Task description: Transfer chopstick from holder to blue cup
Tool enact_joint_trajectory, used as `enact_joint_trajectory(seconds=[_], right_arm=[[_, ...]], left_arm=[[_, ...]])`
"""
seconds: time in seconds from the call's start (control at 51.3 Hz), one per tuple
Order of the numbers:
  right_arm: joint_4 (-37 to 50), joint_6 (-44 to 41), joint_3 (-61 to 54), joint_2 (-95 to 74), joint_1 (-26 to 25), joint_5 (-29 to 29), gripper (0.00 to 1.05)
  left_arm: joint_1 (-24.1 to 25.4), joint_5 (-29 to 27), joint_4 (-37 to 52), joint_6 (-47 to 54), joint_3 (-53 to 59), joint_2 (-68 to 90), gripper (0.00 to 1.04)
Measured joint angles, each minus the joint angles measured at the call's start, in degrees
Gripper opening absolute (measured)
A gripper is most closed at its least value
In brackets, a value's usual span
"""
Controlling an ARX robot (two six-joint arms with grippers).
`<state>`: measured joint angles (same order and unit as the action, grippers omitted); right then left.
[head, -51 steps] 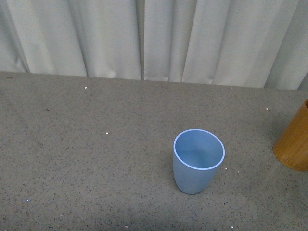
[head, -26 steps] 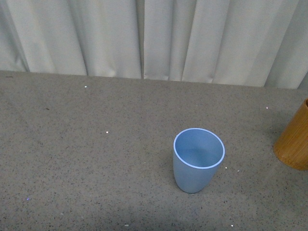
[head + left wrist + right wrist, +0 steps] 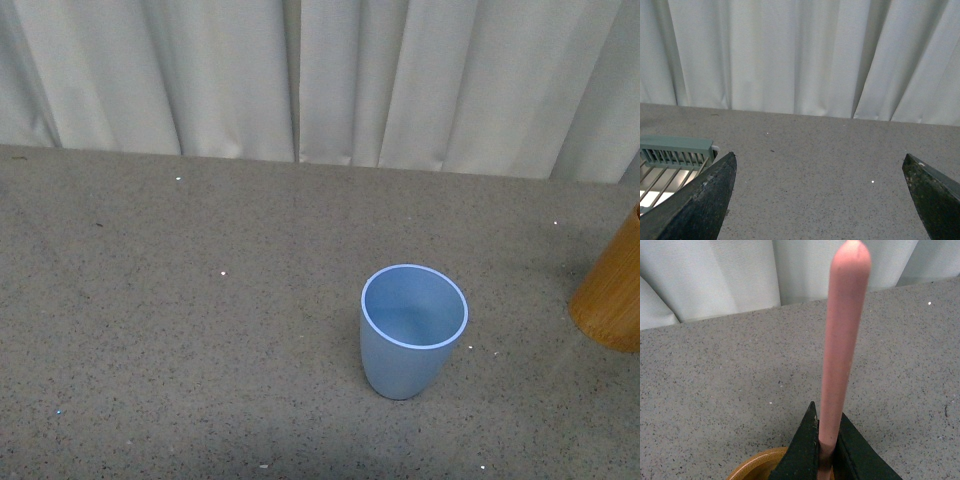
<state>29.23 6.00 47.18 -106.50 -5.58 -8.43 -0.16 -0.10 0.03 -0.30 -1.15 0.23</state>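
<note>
Curtain (image 3: 300, 80): white, closes off the scene behind the blue cup (image 3: 410, 350).
Table (image 3: 200, 330): grey, speckled; the cup stands upright on it, mouth open and empty, ready to receive.
Holder (image 3: 610, 300): orange-brown, well to the cup's right, cut off by the front view's edge.
Left gripper (image 3: 819, 159): jaws spread wide, nothing between them. Cup not in its view. Judged idle.
Right gripper (image 3: 826, 450): clenched on the chopstick (image 3: 842, 340) low on the shaft, directly above the holder's rim, so well right of the cup. Stick upright, rounded end up, probably so it lifts straight out.
Cannot tell whether its lower end is clear of the holder.
Judgement: extraction step; carry to cup not yet begun.
</note>
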Motion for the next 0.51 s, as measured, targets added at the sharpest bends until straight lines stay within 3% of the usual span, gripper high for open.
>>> enact_joint_trajectory(seconds=[0.507], right_arm=[[-6.8,0.3,0.0,11.0,-2.6,4.5,0.03]], left_arm=[[0.0,0.0,0.0,0.0,0.0,0.0,0.98]])
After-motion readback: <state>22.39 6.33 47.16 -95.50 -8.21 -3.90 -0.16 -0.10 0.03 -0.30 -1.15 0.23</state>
